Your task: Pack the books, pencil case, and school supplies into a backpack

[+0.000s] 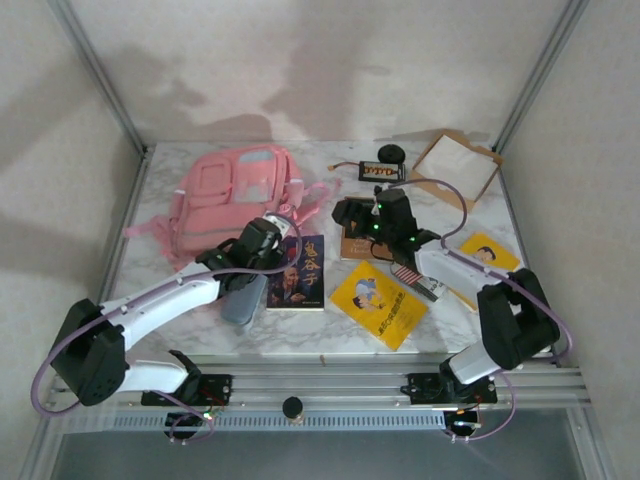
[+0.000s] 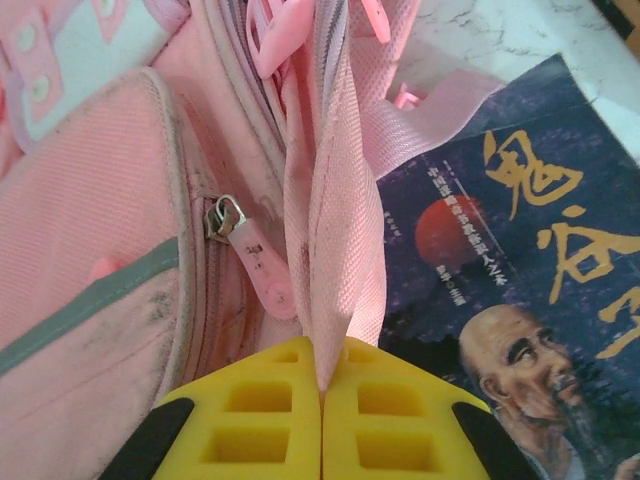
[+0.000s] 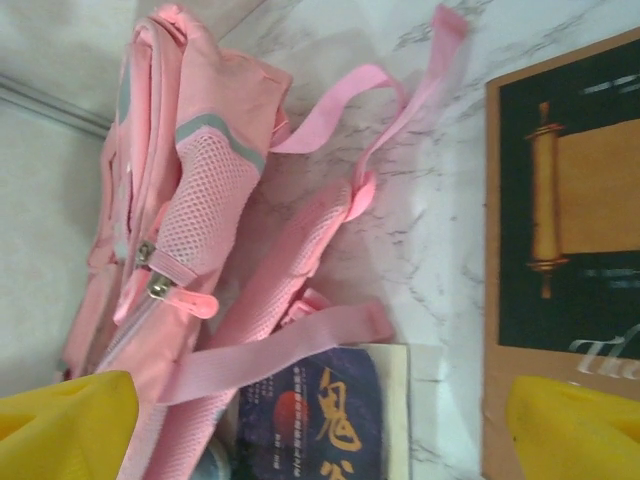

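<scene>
**A:** Top view first. The backpack (image 1: 225, 195) lies at 11 o'clock on the table, and the left gripper (image 1: 280, 226) is at its 4 o'clock edge. The right gripper (image 1: 352, 216) hovers over the brown book (image 1: 352, 247).

**B:** And the rest?

**A:** The blue book (image 1: 297, 272) is at 6 o'clock of centre. The pencil case (image 1: 243, 300) is beside it at 9, partly under the left arm. The supplies (image 1: 407, 274) sit between the yellow book (image 1: 378, 303) and the second yellow book (image 1: 487, 255).

**B:** Left wrist?

**A:** The fingers (image 2: 260, 420) are clenched on a pink strip (image 2: 325, 240) of the backpack, with the zip pull (image 2: 228, 218) at its 9 o'clock. I judge it is holding the bag for opening. It should lift gently toward 12 and pinch deep so the fabric cannot slide out.

**B:** Is the zip open?

**A:** I cannot tell. Nor can I say whether the strip is a flap edge or a strap.

**B:** Right wrist?

**A:** The fingertips (image 3: 65, 420) stand wide apart at 7 and 5 o'clock, grasping nothing. The brown book at 3 is cut off by the frame. The backpack is at 9, and its main opening is hidden.
</scene>
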